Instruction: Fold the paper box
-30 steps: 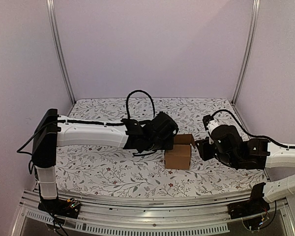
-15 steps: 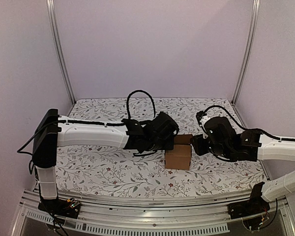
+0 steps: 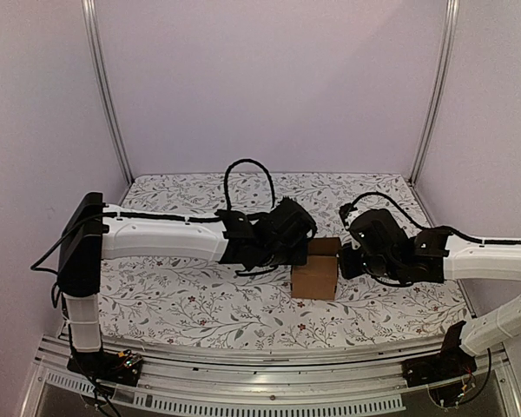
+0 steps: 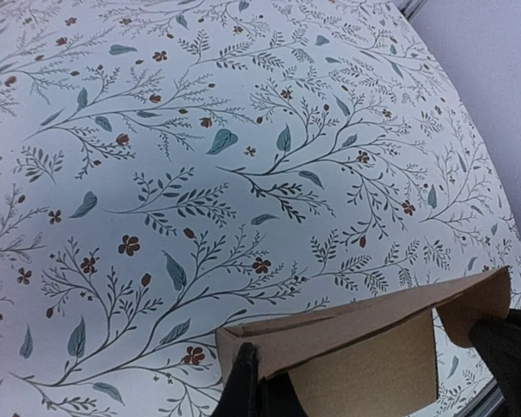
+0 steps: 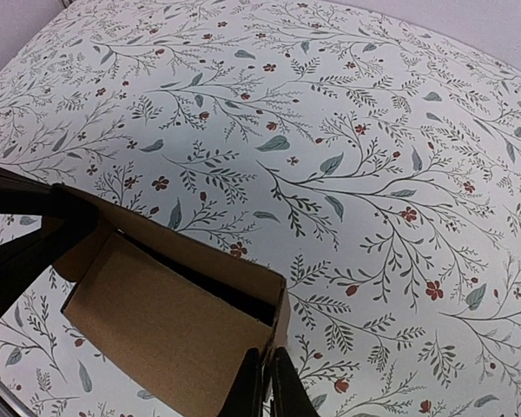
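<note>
The box (image 3: 314, 276) stands on the tabletop (image 3: 182, 295), a little right of the middle, between the two arms, a plain brown face turned to the near edge. Its top is open: the right wrist view looks down over a broad brown panel into a dark hollow behind it. The left fingers (image 4: 241, 387) are pressed together with no gap showing, and the box's left upper edge runs straight into them, so they pinch that wall by its corner. The right fingers (image 5: 253, 389) stand almost together, only a thin slit between them, right at the box's right corner, where the cardboard edge comes down to their tips; they look clamped on that wall. From above, both black wrists crowd the box, the left one against its far left top, the right one against its right side, and each shows as a dark shape at the edge of the other's wrist view. The tabletop is white with a print of leafy sprigs and small red flowers. Pale lilac walls (image 3: 269, 78) close it in at the far side.
</note>
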{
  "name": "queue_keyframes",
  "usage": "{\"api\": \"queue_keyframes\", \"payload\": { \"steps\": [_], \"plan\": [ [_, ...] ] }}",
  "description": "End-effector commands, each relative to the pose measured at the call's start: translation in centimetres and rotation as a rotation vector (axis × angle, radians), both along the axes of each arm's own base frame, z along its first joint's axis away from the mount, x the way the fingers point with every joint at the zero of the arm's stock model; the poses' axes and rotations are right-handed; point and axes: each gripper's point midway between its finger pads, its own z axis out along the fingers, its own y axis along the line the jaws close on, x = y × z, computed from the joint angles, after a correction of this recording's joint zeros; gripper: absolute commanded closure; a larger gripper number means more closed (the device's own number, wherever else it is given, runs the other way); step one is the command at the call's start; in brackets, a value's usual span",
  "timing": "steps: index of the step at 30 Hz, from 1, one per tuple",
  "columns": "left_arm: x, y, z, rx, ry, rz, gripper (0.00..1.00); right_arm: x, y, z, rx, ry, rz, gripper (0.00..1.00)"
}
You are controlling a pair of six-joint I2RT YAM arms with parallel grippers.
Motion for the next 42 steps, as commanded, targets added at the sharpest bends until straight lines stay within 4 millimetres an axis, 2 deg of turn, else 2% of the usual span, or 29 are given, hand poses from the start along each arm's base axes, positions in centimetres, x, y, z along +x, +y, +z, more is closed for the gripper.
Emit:
{"api": "queue_keyframes", "payload": {
  "steps": [1, 3, 15, 26, 34, 42],
  "plan": [
    [-5.8, 4.7, -10.5, 0.357, 0.240, -0.096, 1.00, 0.1, 0.9, 0.5, 0.034, 0.024, 0.006, 0.97],
    [-5.8, 4.7, -10.5, 0.357, 0.241, -0.096, 1.00, 0.2, 1.1, 0.4, 0.032, 0.028, 0.005, 1.00],
    [-5.8, 4.7, -10.4, 0.363, 0.239, -0.099, 1.00, 0.1, 3.0, 0.5, 0.080, 0.062, 0.011, 1.00],
    [-5.9, 4.7, -10.5, 0.367, 0.238, -0.099, 1.00, -0.5, 4.5, -0.3, 0.094, 0.097, 0.004, 1.00],
    [-5.8, 5.0, -10.5, 0.375, 0.234, -0.089, 1.00, -1.0, 3.3, -1.7, 0.048, 0.091, -0.015, 1.00],
    [-5.9, 5.0, -11.1, 0.382, 0.233, -0.090, 1.00, -2.2, 2.0, -4.2, 0.034, 0.111, -0.041, 1.00]
  ]
}}
